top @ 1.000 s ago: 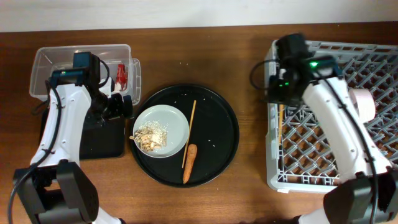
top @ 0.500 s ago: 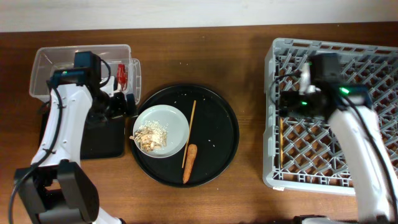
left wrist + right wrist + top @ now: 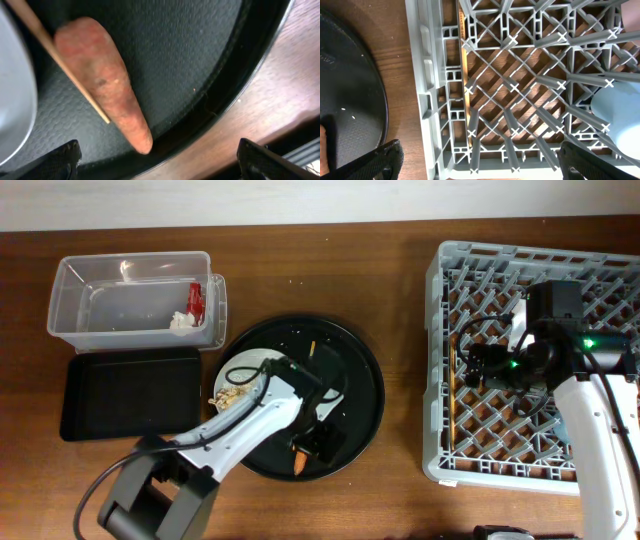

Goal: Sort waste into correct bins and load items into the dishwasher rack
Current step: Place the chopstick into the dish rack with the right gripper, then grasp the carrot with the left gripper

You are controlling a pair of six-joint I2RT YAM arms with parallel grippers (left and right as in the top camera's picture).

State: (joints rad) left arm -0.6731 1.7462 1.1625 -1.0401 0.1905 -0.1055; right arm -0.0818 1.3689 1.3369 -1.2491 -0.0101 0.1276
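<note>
Left tool point(image 3: 160, 161), spread apart, hovers over the stubby orange carrot point(image 3: 106, 82) (matte, tapered).

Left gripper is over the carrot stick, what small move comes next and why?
Probably lower the left gripper and close on the carrot stick: its jaws stand open, the stick's narrow tip between them, nothing gripped yet. Stay near that tip, since the chopstick lies against the wider end.

Light-blue cup point(image 3: 620, 120) partly off-frame
</note>
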